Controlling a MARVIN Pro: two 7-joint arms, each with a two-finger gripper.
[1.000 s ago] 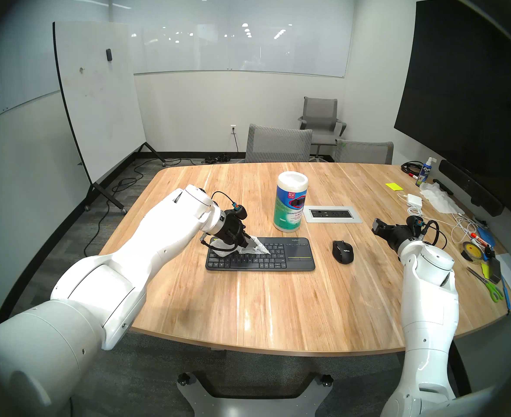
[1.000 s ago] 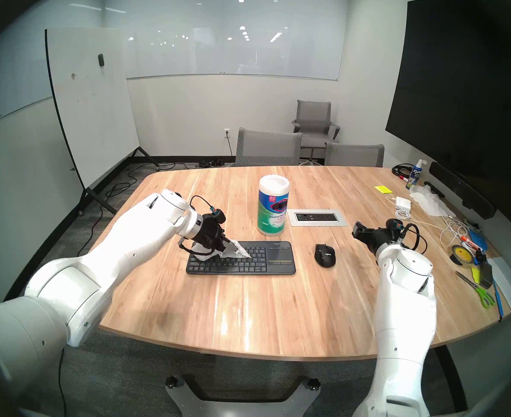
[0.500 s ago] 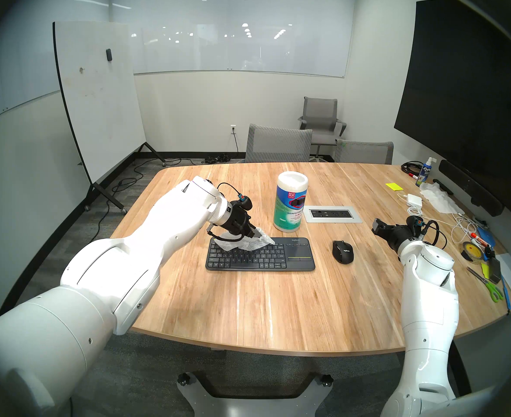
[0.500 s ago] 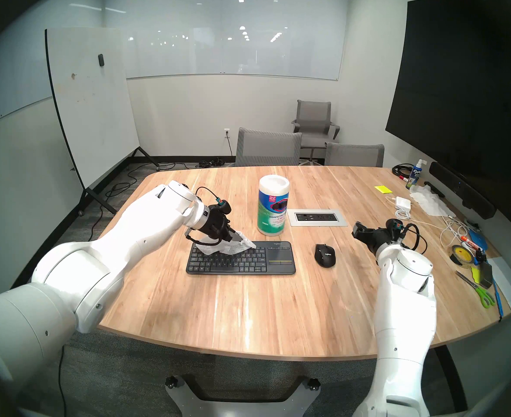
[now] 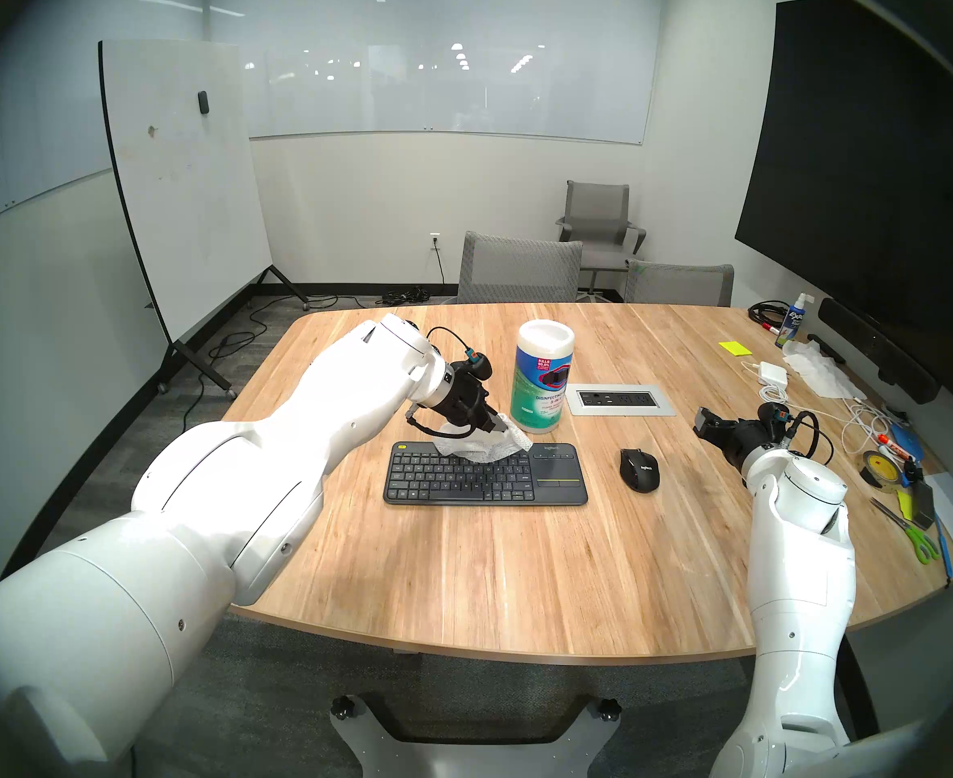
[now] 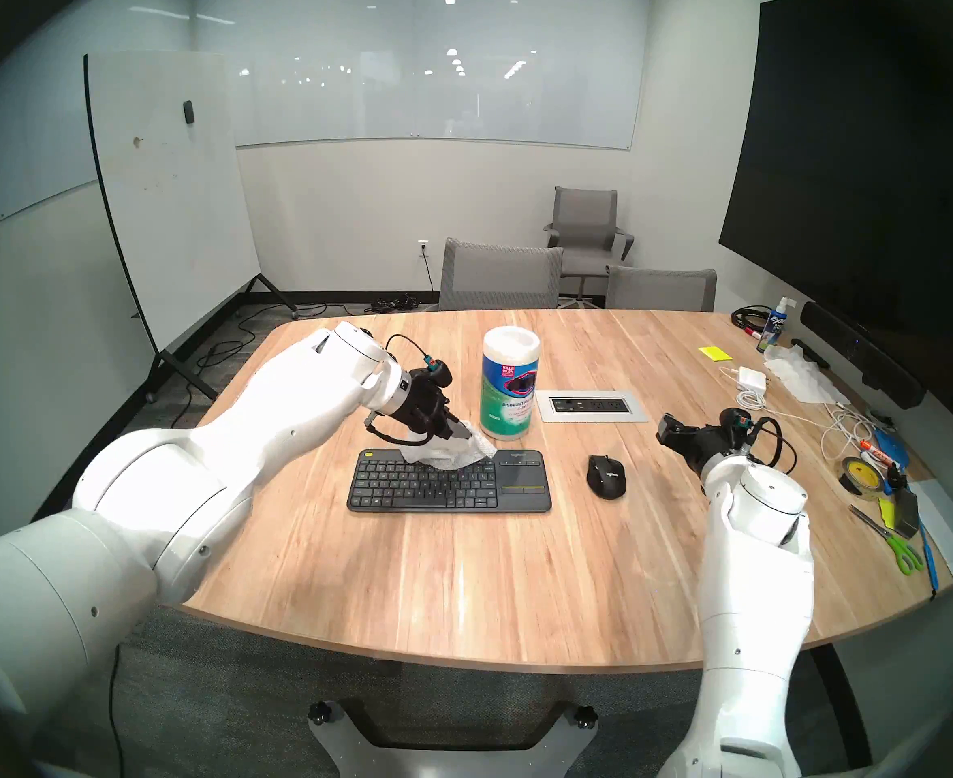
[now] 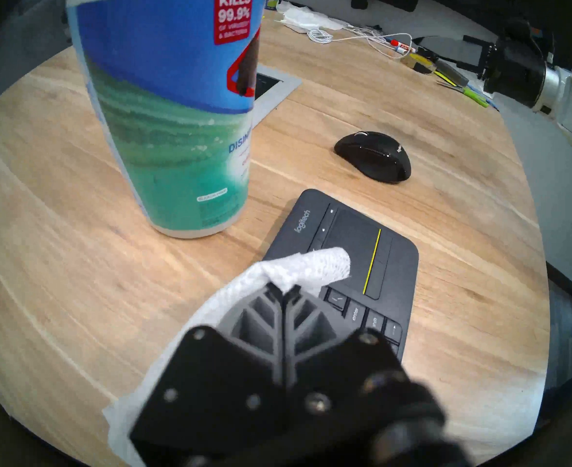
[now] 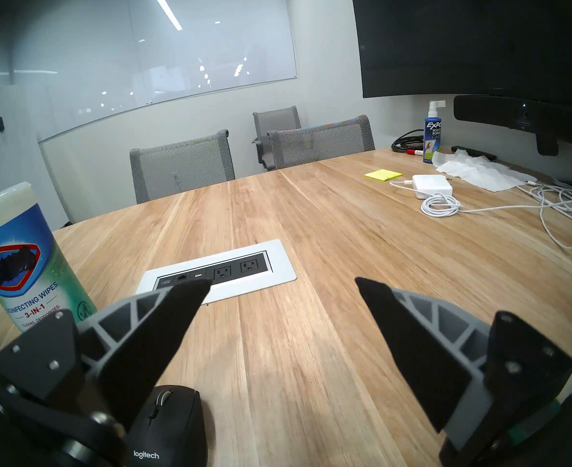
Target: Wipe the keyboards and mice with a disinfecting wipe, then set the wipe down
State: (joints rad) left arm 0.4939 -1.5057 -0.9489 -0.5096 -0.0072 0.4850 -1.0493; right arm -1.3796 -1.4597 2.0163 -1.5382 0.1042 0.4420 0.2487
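the left pincer [image 5: 501, 425] is clenched on the disinfecting wipe [image 5: 485, 447], which hangs bunched over the far edge of the keyboard [image 5: 485, 475] on the wooden bench [image 5: 519, 563]; from the head camera the wipe's lower folds appear to rest on the top key rows near the middle, its tip pointing toward the touchpad end. the white canister [image 5: 541, 384] with the teal-blue label stands just beyond the keyboard, close to the pincer.

the left wrist camera shows the grip itself up close: the two fingers [image 7: 261, 321] pressed together with the dotted white sheet pinched at their tips and draped back along one side. it also shows the touchpad's yellow line and the logitech name on the keyboard, and the canister looming large beside it.

the mouse [image 5: 638, 469] sits on the bench to the right of the keyboard, apart from it. the right pincer [image 8: 283, 287] is released, its jaws spread wide over bare wood. only the right wrist camera makes this plain, and it shows the mouse lying just under the pincer's left-hand finger, scroll wheel up, with the recessed power outlet panel [image 8: 217, 274] ahead. in the head views that pincer is seen merely as a dark shape beyond the mouse.
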